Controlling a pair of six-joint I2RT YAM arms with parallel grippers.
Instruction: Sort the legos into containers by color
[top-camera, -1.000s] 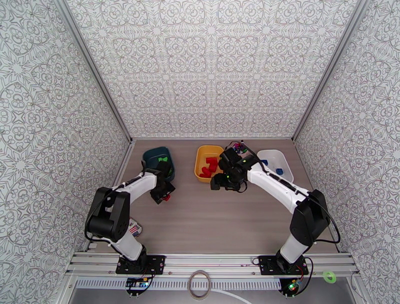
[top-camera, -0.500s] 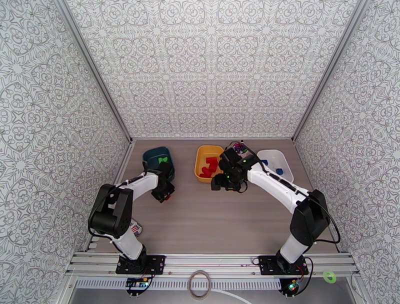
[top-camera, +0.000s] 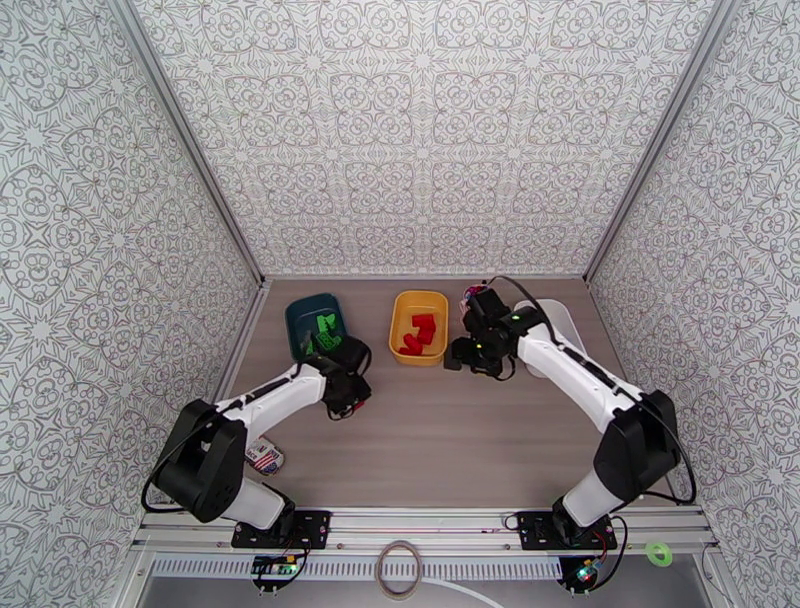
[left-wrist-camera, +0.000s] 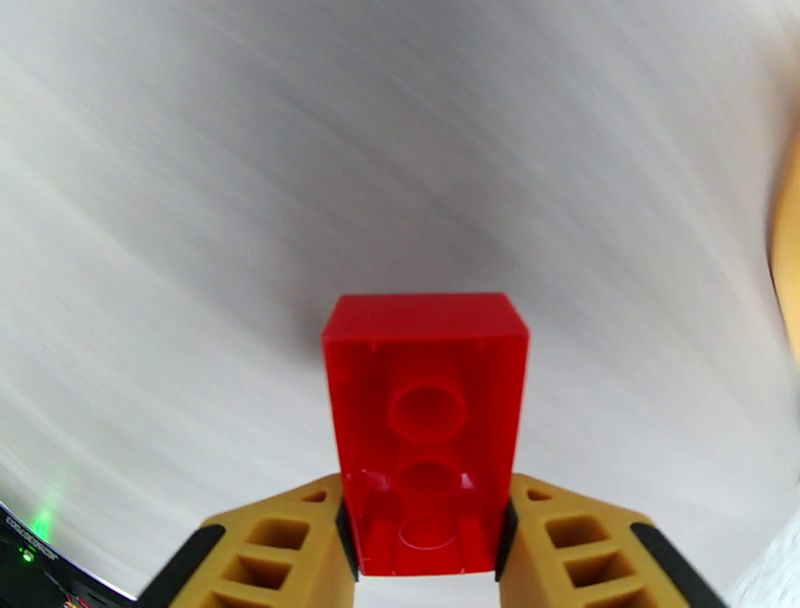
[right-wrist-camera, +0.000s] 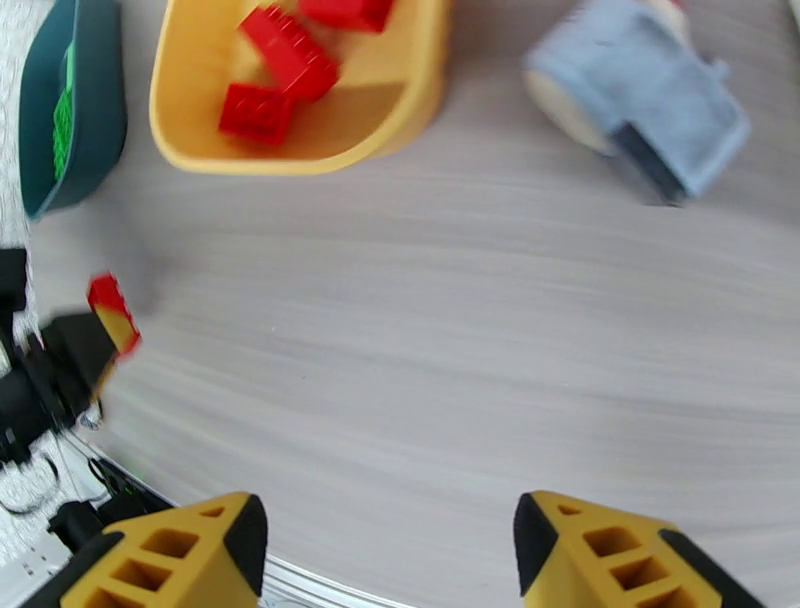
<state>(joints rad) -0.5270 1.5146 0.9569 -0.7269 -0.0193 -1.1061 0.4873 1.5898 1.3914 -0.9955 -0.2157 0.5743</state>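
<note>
Currently: red brick (left-wrist-camera: 425, 400), likely light, rigid, slick plastic, pinched across its side walls by left gripper (left-wrist-camera: 425, 530), over table (top-camera: 450, 440) near teal tub (top-camera: 295, 320). Best taken on flat sides, as now. Right gripper (right-wrist-camera: 390, 540) wide, empty, near yellow tub (right-wrist-camera: 300, 155).

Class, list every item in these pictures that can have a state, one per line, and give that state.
Left gripper, shut on a red plastic studded lego brick.
Right gripper, open, empty.
Yellow rounded plastic tub, upright, holding red bricks.
Dark teal rounded plastic tub, upright, holding green bricks.
White plastic tub, partly hidden by the right arm, contents not visible.
</note>
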